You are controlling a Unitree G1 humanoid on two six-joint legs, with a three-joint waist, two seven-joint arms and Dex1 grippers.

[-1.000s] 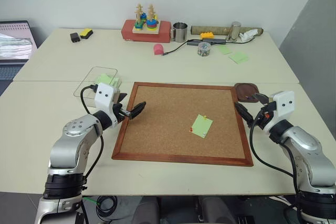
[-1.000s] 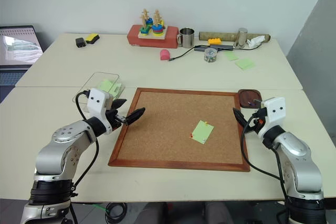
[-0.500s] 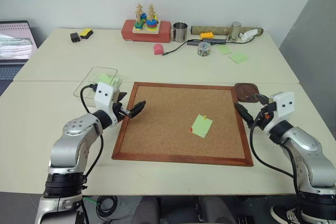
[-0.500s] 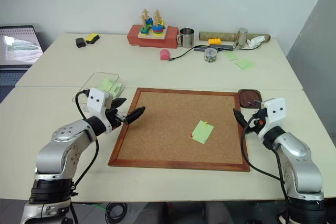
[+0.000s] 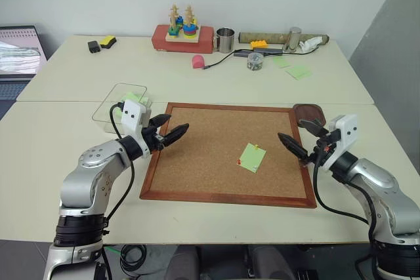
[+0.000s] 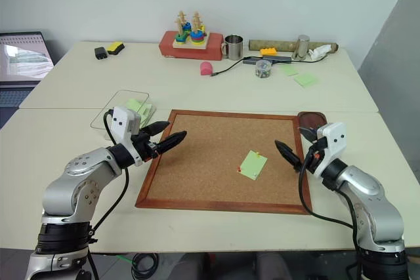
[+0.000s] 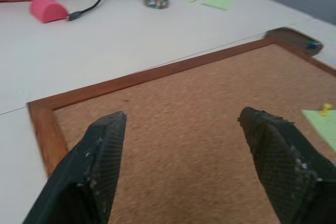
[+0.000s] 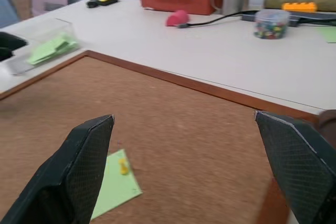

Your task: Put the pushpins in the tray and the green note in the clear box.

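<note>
- Both pincers are empty with their fingers apart: the left pincer hangs over the 9 o'clock edge of the corkboard, and the right pincer is over its 3 o'clock edge, both pointing toward the middle.
- On the board lies the green note, a little toward 4 o'clock from the centre. It is fixed by the pushpins: a yellow-orange one at its far corner and a red one at its near-left corner.
- At the 1 o'clock corner of the board stands the tray; at the 10 o'clock corner stands the clear box, which holds other green paper.
- I judge that the step in hand is reaching for a pin. The right pincer is nearer, and it should close on the plastic head only and pull straight up, so that the paper does not tear or slide.
- Because the heads are very small, a slow approach is better.
- The tabletop is pale; at 12 o'clock are a stacking toy, a metal mug and more green notes. A laptop is at 10 o'clock.
</note>
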